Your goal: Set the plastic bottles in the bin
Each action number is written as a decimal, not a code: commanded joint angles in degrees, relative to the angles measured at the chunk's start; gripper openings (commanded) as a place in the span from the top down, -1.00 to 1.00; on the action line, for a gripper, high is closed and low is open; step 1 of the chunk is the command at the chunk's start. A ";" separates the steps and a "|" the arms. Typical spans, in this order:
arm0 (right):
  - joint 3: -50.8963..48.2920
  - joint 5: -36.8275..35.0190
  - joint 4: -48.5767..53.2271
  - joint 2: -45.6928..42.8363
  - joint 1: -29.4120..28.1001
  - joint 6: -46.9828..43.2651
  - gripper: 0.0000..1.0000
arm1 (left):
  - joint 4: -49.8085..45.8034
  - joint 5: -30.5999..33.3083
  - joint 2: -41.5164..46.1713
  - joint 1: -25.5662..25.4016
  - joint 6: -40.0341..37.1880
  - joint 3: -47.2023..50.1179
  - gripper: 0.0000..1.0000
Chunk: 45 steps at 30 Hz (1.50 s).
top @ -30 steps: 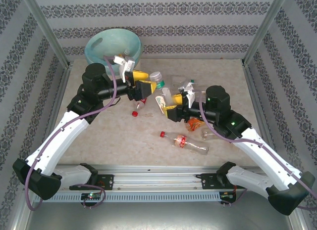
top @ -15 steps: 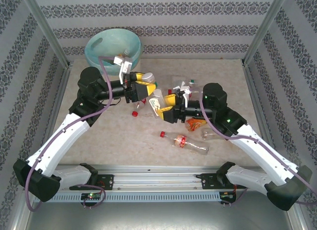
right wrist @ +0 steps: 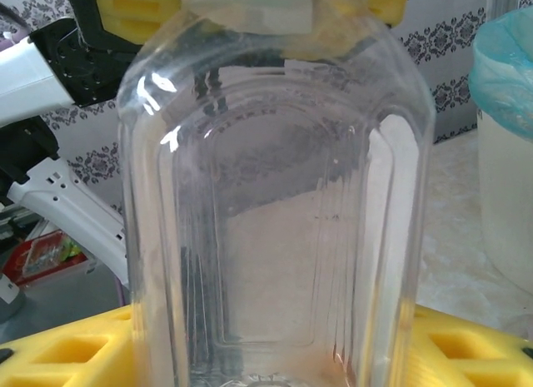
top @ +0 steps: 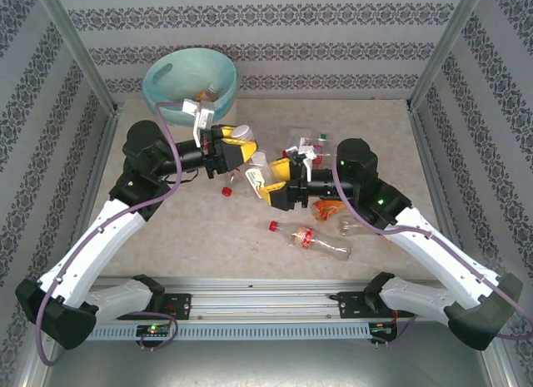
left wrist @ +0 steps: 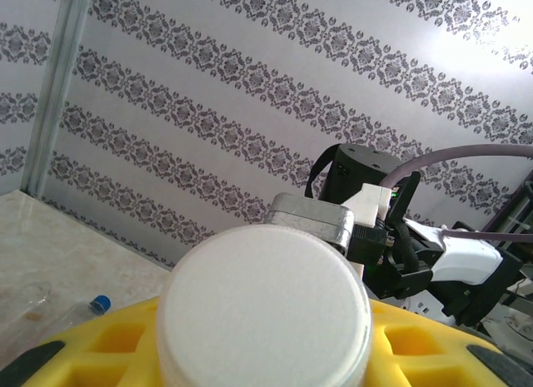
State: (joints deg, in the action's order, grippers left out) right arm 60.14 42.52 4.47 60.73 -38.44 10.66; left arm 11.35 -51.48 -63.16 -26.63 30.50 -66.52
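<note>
Now we have a mid-air handover above the table (top: pixel 191 229). One clear bottle (top: pixel 260 169) is stretched between the two arms. The left gripper (top: pixel 236 151) has its yellow fingers pinched in around the top end, just under the white cap (left wrist: pixel 265 308), and that cap looms large in the left wrist view. The right gripper (top: pixel 279 187) cradles the bottle's base between its own yellow fingers. Those fingers are slackening now.

The bottle hangs well short of the bin (top: pixel 158 91), which stands at the far left corner behind the left arm.

So how to do this well? The left hand needs a firm bite below the cap's flange before the right lets go, because smooth clear plastic slips easily. The right should then spread wide and draw straight back along the bottle's axis, not sideways, or it will lever the bottle out of the left's pinch. After that the left swings back over the teal rim and drops from directly above the opening.

Plenty more waits on the table: a red-capped bottle (top: pixel 321 241) lies near the front, and an orange-labelled bottle (top: pixel 326 209) sits under the right arm.
</note>
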 commanded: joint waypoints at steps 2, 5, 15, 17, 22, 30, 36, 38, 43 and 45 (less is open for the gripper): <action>0.74 -7.24 -1.45 -1.83 -0.62 -0.85 -0.52 | 2.47 5.73 4.11 -0.48 -4.03 2.09 0.59; -0.32 -16.53 -0.56 -3.98 -1.46 -2.90 -0.52 | -0.29 12.40 6.12 -0.45 -7.19 1.84 0.80; -0.90 -28.00 0.95 -6.86 -4.29 -10.27 -0.51 | -11.22 42.65 5.98 -0.32 -21.64 -6.90 1.00; -0.74 -28.36 1.14 -6.46 -4.35 -10.79 -0.51 | -12.28 46.57 3.87 0.07 -25.63 -10.30 1.00; 0.21 -28.45 1.42 -4.77 -4.46 -11.29 -0.50 | -18.42 46.11 -5.81 8.62 -25.86 -21.68 1.00; 1.65 -28.00 3.55 -3.41 -5.59 -13.02 -0.48 | -19.81 51.32 -19.56 15.38 -29.71 -30.04 1.00; 0.95 -29.57 5.07 -4.41 -6.02 -13.92 -0.48 | -22.99 53.50 -30.08 18.95 -32.24 -36.31 1.00; 0.60 -30.00 5.03 -4.56 -6.09 -13.84 -0.48 | -25.33 52.88 -33.45 19.82 -31.91 -38.73 1.00; -0.27 -30.38 5.59 -4.51 -6.13 -14.06 -0.49 | -33.14 48.04 -41.09 21.06 -30.40 -45.09 1.00; -0.29 -30.57 5.86 -4.24 -6.26 -14.31 -0.49 | -34.07 45.61 -42.69 21.14 -30.15 -46.09 1.00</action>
State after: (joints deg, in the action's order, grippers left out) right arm 59.99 13.10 9.47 57.04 -44.14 -2.24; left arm -17.96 -1.80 -104.71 -5.89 0.36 -109.75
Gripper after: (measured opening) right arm 0.743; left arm 0.410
